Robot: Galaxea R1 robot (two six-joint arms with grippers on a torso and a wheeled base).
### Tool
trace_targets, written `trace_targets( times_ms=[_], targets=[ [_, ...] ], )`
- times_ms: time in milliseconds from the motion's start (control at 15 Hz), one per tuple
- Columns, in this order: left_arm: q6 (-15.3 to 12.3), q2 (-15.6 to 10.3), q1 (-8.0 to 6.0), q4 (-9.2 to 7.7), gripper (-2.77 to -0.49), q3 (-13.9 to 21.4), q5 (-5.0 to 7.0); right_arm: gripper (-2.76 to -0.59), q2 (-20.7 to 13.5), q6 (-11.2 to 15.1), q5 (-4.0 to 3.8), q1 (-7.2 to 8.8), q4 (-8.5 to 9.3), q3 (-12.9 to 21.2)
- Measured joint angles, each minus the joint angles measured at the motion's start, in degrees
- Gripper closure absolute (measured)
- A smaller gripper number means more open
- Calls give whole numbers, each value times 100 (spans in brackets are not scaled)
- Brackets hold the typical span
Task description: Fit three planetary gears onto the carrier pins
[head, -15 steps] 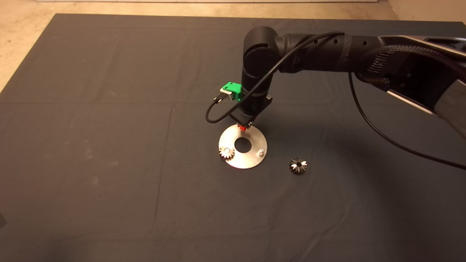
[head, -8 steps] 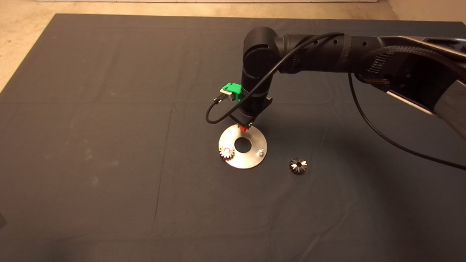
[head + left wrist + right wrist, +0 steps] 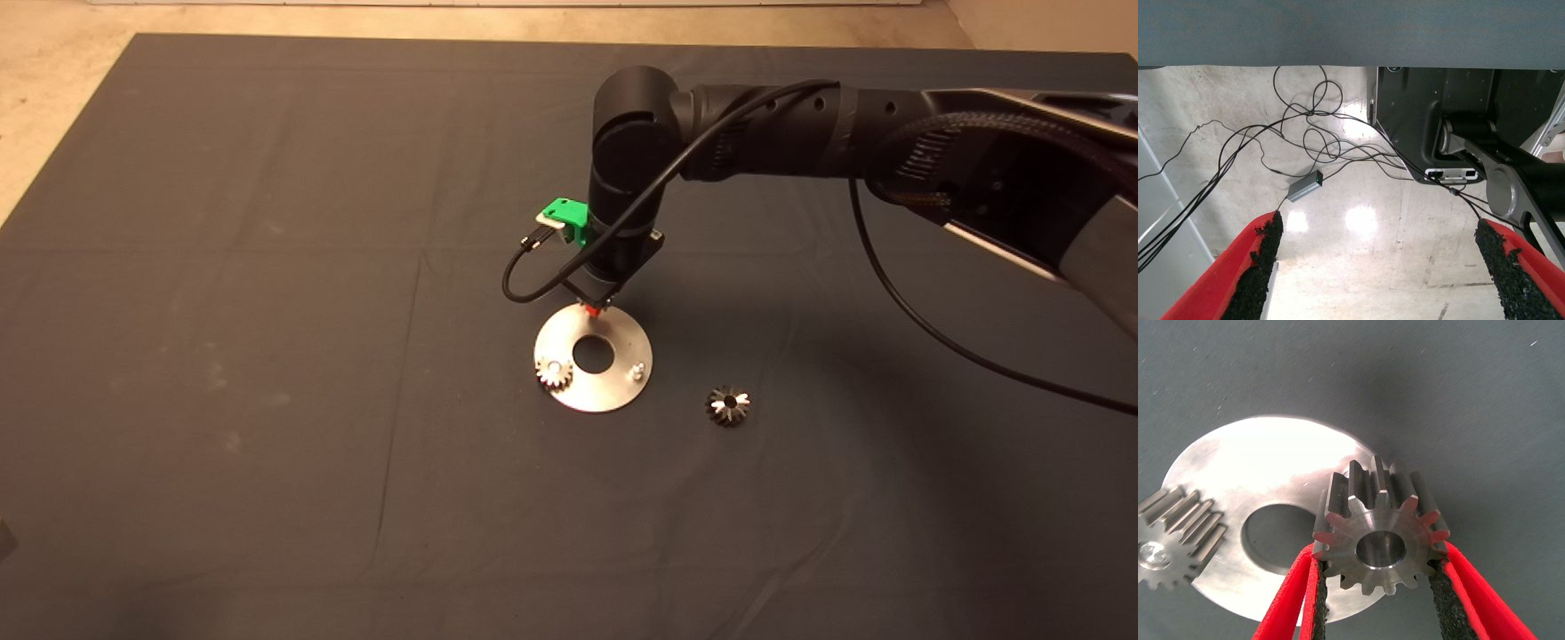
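Note:
The round silver plate (image 3: 613, 384) lies mid-mat. One planetary gear (image 3: 553, 373) sits on its left carrier pin, also in the right wrist view (image 3: 1179, 533). The right carrier pin (image 3: 637, 370) stands bare. A second gear (image 3: 728, 405) lies loose on the mat to the right of the plate. My right gripper (image 3: 593, 308) hangs over the plate's far rim, shut on a third gear (image 3: 1379, 537) held just above the plate (image 3: 1271, 467); any pin beneath it is hidden. My left gripper (image 3: 1381, 230) is parked off the mat, open, showing mostly floor.
The right arm's black cable (image 3: 898, 293) loops over the mat on the right. The dark mat (image 3: 267, 356) stretches wide around the plate. Under the left wrist are floor cables (image 3: 1311, 133) and a black machine base (image 3: 1458, 113).
The right wrist has shifted very slightly toward the far side above the plate's far rim. The plate and the other two gears have not moved.

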Motion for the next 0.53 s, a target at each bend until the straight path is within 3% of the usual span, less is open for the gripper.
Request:
trace_targets(
  times_ms=[533],
  targets=[
    [19, -10, 0, 0, -204, 0, 2, -94, 2, 0, 10, -30, -105, 8]
  ],
)
